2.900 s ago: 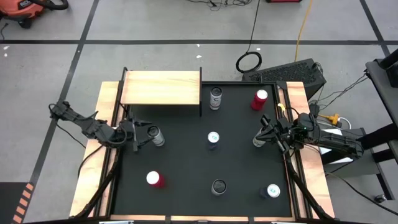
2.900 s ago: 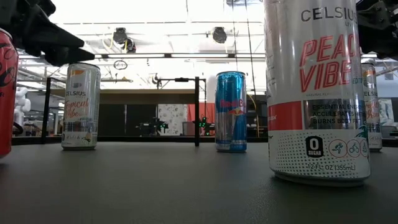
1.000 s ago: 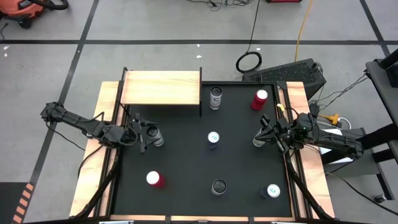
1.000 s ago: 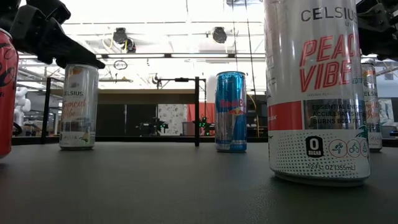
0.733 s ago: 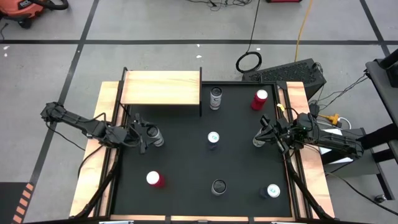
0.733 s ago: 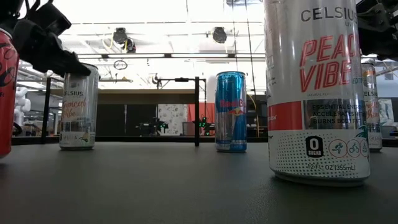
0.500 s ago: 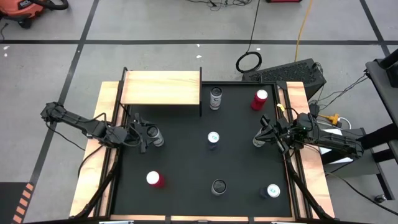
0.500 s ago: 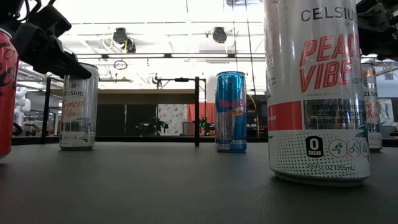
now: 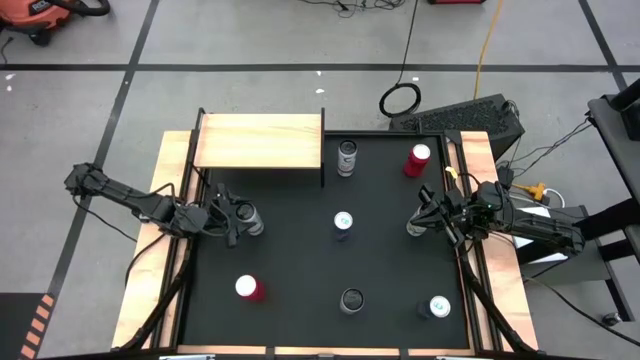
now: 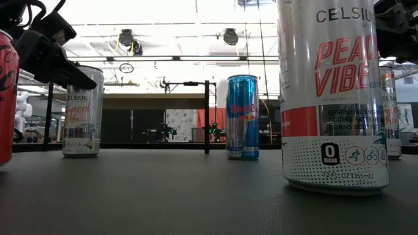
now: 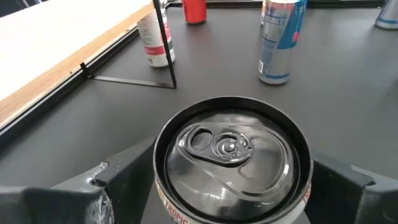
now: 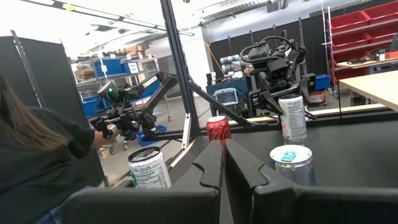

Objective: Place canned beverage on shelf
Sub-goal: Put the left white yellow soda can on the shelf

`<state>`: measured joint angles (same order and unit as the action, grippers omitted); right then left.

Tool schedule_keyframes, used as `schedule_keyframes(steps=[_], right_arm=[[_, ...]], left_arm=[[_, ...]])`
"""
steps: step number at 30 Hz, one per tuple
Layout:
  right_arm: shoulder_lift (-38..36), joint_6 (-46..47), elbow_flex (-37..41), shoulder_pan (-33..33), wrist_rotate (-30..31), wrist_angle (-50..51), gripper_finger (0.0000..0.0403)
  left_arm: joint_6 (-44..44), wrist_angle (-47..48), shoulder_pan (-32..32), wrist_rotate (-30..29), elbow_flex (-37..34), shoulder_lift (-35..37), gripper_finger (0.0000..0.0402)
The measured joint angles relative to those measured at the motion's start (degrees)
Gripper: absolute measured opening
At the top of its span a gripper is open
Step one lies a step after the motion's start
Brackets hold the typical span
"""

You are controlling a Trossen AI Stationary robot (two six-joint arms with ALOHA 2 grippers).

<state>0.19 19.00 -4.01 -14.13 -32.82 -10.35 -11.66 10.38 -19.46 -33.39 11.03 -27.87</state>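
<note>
L pincer (image 11: 231, 186) astride can (image 11: 231, 158), wrist-only

Both arms are dark, slim and jointed, with black cables looped along their links. The left gripper (image 9: 232, 217) has broad, flat matte-black fingers (image 11: 118, 180), one scuffed pale at a corner. The right gripper (image 12: 224, 163) has tapering black fingers (image 12: 210, 167) on blocky bases.

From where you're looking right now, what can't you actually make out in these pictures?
- Left gripper contact with the Celsius can: left wrist view, the can's rim hides the finger pads.
- Shelf legs: high view, board covers them.
- Peach Vibe can top: low view, cut off by the edge.
- Red cola can: low view, cut by the edge.
</note>
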Motion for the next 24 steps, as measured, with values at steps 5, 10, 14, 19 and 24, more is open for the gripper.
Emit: schedule_keyframes(steps=[5,10,14,19,24], right_arm=[[0.00,-0.15,0.00,0.00,0.00,0.00,0.0000],[0.00,-0.15,0.00,0.00,0.01,0.00,0.0000],[-0.01,-0.15,0.00,0.00,0.01,0.02,0.0000],[0.00,-0.17,0.00,0.00,0.00,0.04,0.0000],[0.00,-0.17,0.00,-0.01,0.00,0.14,0.0000]], left_arm=[[0.13,-1.20,0.00,0.02,0.00,-0.70,0.0335],[0.15,-1.33,0.00,0.04,0.00,-1.32,0.0304],[0.08,-1.41,0.00,0.09,0.00,-1.78,0.0273],[0.20,-1.99,-0.02,0.16,-0.03,-1.80,0.0249],[0.13,-2.89,0.00,0.78,0.24,-1.84,0.0247]])
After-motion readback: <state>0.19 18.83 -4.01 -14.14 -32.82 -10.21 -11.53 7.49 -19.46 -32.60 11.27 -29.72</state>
